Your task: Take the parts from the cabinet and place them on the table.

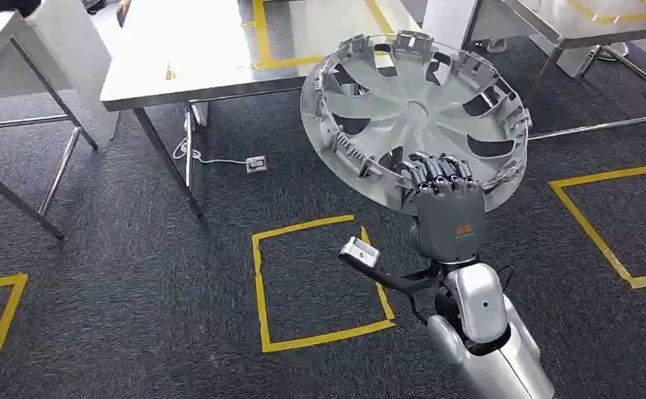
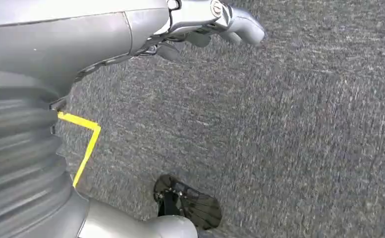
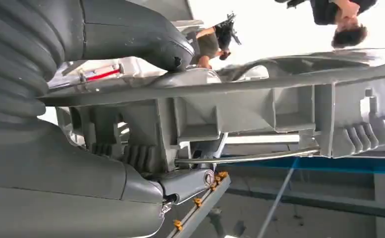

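My right hand [image 1: 444,204] grips the near rim of a large silver wheel cover [image 1: 415,108], holding it up tilted above the dark carpet with its ribbed back side towards me. The cover hangs just in front of the steel table [image 1: 194,58]. Seen from the right wrist, the cover's rim [image 3: 259,99] with its clips runs across the picture, with the thumb [image 3: 131,29] on one side and my right hand [image 3: 81,163] clamped on it. My left hand [image 2: 131,29] hangs over the carpet, its fingers [image 2: 240,25] loose and holding nothing.
A second steel table [image 1: 585,21] stands at the back right, and another table's legs [image 1: 20,191] are at the left. Yellow tape squares [image 1: 319,283] mark the carpet. A floor socket [image 1: 255,164] with a cable lies under the table. People [image 3: 349,20] stand further off.
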Controlling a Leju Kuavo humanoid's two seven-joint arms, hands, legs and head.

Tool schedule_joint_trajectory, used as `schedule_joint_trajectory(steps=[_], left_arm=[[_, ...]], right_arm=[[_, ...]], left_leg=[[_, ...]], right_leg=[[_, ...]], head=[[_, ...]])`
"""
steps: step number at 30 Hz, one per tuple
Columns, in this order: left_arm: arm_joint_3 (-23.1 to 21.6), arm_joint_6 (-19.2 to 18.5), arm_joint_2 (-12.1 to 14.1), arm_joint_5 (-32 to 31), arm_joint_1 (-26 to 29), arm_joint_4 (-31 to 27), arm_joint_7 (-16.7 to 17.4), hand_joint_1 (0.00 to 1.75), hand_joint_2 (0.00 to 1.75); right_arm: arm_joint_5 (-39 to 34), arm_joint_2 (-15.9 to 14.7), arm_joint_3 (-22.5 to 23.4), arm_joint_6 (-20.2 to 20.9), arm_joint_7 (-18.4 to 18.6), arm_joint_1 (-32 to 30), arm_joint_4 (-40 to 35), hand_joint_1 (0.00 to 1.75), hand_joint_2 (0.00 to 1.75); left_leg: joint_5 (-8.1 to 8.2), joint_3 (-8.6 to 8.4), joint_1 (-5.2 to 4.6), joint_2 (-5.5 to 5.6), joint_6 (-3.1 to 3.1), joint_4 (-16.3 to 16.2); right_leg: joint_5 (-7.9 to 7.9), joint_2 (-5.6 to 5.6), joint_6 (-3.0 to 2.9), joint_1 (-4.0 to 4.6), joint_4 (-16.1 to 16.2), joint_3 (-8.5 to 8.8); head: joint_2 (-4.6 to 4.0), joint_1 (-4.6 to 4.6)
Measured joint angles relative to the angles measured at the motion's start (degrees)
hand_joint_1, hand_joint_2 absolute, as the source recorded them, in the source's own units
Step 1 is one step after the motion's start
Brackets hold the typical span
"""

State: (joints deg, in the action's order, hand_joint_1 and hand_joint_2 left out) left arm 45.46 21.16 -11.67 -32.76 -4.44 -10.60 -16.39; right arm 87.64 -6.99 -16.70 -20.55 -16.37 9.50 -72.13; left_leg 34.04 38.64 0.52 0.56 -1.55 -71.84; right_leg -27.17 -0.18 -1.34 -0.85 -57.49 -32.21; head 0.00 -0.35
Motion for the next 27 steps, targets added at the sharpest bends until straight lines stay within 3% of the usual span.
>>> schedule_joint_trajectory(steps=[1,2,7,8,9,12,13,14,16,17,18,19,21,22,23,24,25,27], left_arm=[[0.02,0.0,0.0,0.0,0.18,0.04,0.42,0.0,1.75],[0.02,0.0,0.0,-0.02,0.36,0.09,0.59,0.0,1.75],[0.02,0.0,0.0,-0.04,0.41,0.09,0.77,0.0,1.75],[0.02,0.0,0.0,-0.15,0.4,0.09,1.07,0.0,1.75],[0.04,-0.02,-0.18,-0.17,0.3,0.15,1.13,0.0,1.75],[0.29,-0.07,-0.26,0.11,0.34,0.13,0.96,0.0,1.75],[0.44,-0.07,-0.26,0.2,0.38,0.09,0.87,0.0,1.75],[0.55,-0.07,-0.24,0.2,0.33,0.02,0.76,0.0,1.75],[0.72,-0.09,-0.26,0.17,0.22,0.04,0.72,0.0,1.75],[0.85,-0.09,-0.26,0.17,0.33,0.04,0.72,0.0,1.75],[0.94,-0.09,-0.24,0.15,0.46,0.04,0.72,0.0,1.75],[1.01,-0.09,-0.24,0.15,0.52,0.04,0.72,0.0,1.75],[1.11,-0.11,-0.22,0.15,0.48,0.02,0.65,0.0,1.75],[1.14,-0.13,-0.24,0.13,0.51,0.04,0.5,0.0,1.75],[1.2,-0.15,-0.26,0.13,0.71,0.11,0.44,0.0,1.75],[1.25,-0.18,-0.22,0.13,0.57,0.15,0.41,0.0,1.75],[1.29,-0.18,-0.22,0.13,0.6,0.15,0.44,0.0,1.75],[1.31,-0.17,-0.2,0.09,0.52,0.11,0.37,0.0,1.75]], right_arm=[[-0.39,-0.02,0.11,0.0,-0.46,0.12,0.33,1.75,1.75],[-0.79,-0.09,0.15,0.0,-0.76,0.2,0.68,1.75,1.75],[-0.92,-0.15,0.15,-0.02,-0.81,0.21,0.87,1.75,1.75],[-1.49,-0.35,0.17,-0.11,-1.05,0.41,1.79,1.75,1.75],[-1.55,-0.35,0.17,-0.41,-1.0,0.97,2.29,1.75,1.75],[-1.77,-0.35,0.17,-0.59,-0.85,1.7,2.47,1.75,1.75],[-1.88,-0.41,0.17,-0.55,-0.76,1.89,2.55,1.75,1.75],[-2.03,-0.42,0.15,-0.61,-0.76,2.3,2.69,1.75,1.75],[-2.25,-0.46,0.17,-0.79,-0.76,2.65,3.1,1.75,1.75],[-2.27,-0.46,0.17,-0.98,-0.76,2.63,3.26,1.75,1.75],[-2.38,-0.46,0.17,-1.16,-0.79,2.61,3.39,1.75,1.75],[-2.6,-0.46,0.17,-1.22,-0.76,2.59,3.56,1.75,1.75],[-2.75,-0.5,0.17,-1.29,-0.76,2.39,3.85,1.75,1.75],[-2.82,-0.55,0.17,-1.44,-0.78,2.19,3.93,1.75,1.75],[-2.86,-0.66,0.17,-1.82,-0.81,1.92,4.06,1.75,1.75],[-2.91,-0.77,0.17,-2.12,-0.81,1.73,4.11,1.75,1.75],[-2.93,-0.83,0.22,-2.25,-0.89,1.59,4.09,1.75,1.75],[-3.12,-0.83,0.26,-2.38,-0.92,1.71,4.09,1.75,1.75]], left_leg=[[0.69,2.55,0.03,-0.02,-0.15,-3.77],[-0.08,3.88,0.07,-0.04,-0.21,-4.92],[-1.24,3.99,0.09,-0.05,-0.22,-4.29],[-11.02,-0.72,0.16,-0.33,-0.01,9.29],[-9.56,-2.59,-0.12,-0.34,0.91,12.33],[-8.79,-3.08,-0.14,-0.23,2.15,12.74],[-8.5,-3.82,0.06,-0.13,2.51,13.08],[-8.08,-4.4,0.06,-0.14,3.04,13.14],[-7.28,-5.04,-0.01,0.0,3.34,13.16],[-6.78,-5.52,-0.06,0.11,3.34,13.16],[-6.21,-6.14,-0.09,0.2,3.29,13.16],[-5.6,-7.01,-0.11,0.32,3.21,13.16],[-4.17,-9.08,-0.17,0.53,3.04,13.18],[-3.45,-10.03,-0.21,0.54,2.94,13.25],[-2.83,-9.88,-0.19,0.6,2.8,13.3],[-2.26,-10.68,-0.41,0.97,2.25,13.16],[-1.57,-10.5,-0.38,0.76,1.8,13.56],[-2.02,-12.32,-0.47,0.65,1.04,13.55]], right_leg=[[-0.46,0.03,-0.02,0.01,-0.04,0.41],[-0.88,0.14,0.04,-0.01,-0.06,0.93],[-1.21,0.21,0.1,-0.02,-0.06,1.34],[-3.15,0.22,0.74,-0.19,-0.05,4.02],[-4.33,0.38,1.76,0.23,-0.09,4.13],[-3.96,0.42,2.52,0.12,-0.14,5.09],[-4.0,0.3,2.71,-0.01,-1.65,4.36],[-4.26,0.3,2.95,-0.02,-5.06,2.54],[-7.23,0.33,3.23,0.02,-13.48,-3.49],[-8.94,0.33,3.27,0.04,-16.76,-6.24],[-9.57,0.32,3.22,0.04,-18.23,-8.19],[-8.8,0.32,3.19,0.04,-17.37,-9.0],[-3.59,0.31,2.72,0.13,-9.86,-7.71],[0.79,0.26,2.12,0.37,-4.91,-6.6],[5.55,0.0,1.52,0.62,-1.24,-6.42],[3.17,0.07,1.54,1.04,-1.56,-6.61],[3.41,0.22,1.45,1.15,-1.53,-5.94],[3.34,0.28,0.68,0.97,-0.83,-5.02]], head=[[0.0,-0.02],[0.0,-0.04],[0.0,-0.04],[0.0,-0.02],[0.0,-0.24],[0.0,-0.04],[0.0,0.06],[0.0,0.19],[0.0,0.31],[0.0,0.33],[0.0,0.33],[0.0,0.31],[0.0,0.39],[0.0,0.41],[0.0,0.44],[0.0,0.35],[0.0,0.48],[0.0,0.41]])
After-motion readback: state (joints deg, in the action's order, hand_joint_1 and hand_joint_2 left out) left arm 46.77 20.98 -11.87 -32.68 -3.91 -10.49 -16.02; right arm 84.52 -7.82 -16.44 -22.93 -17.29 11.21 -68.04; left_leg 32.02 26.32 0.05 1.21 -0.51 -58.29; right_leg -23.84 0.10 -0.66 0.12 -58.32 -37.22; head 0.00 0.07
